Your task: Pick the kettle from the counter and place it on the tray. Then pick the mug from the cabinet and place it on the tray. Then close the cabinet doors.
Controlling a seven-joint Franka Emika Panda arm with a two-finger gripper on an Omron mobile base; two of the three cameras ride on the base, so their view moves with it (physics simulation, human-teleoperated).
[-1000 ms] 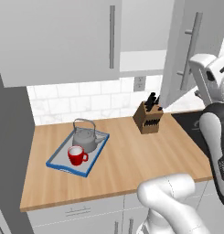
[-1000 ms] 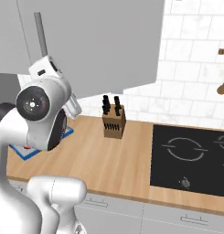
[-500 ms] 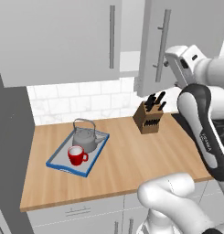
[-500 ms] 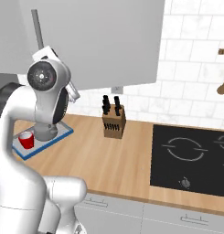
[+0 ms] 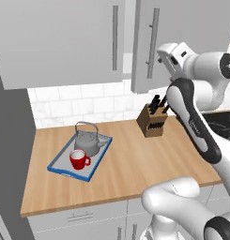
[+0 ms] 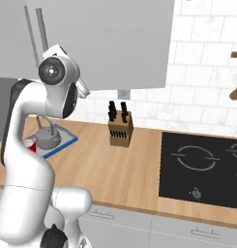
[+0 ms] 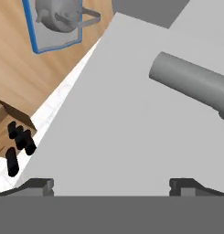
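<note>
Down on the counter point(image 5: 126, 159), far left and well below the hand, the tray point(image 5: 65, 168) holds the kettle point(image 5: 87, 143) and the mug point(image 5: 78, 159). Rightward, the gripper point(image 7: 111, 183), jaws spread wide and empty, faces the right cabinet door point(image 5: 182, 42) beside its bar handle point(image 7: 191, 84). From the right, the arm hides most of the mug; the hand camera crops the kettle point(image 7: 63, 16) at its edge.

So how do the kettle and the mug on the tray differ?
The kettle is grey metal, the mug bright red with a white inside. The kettle is clearly bigger and squatter than the mug. The kettle has a thin arched handle over its top and a short spout; the mug has a small side handle. The kettle sits at the tray's wall end, the mug nearer the counter's front. Both stand upright on the blue-rimmed tray.
</note>
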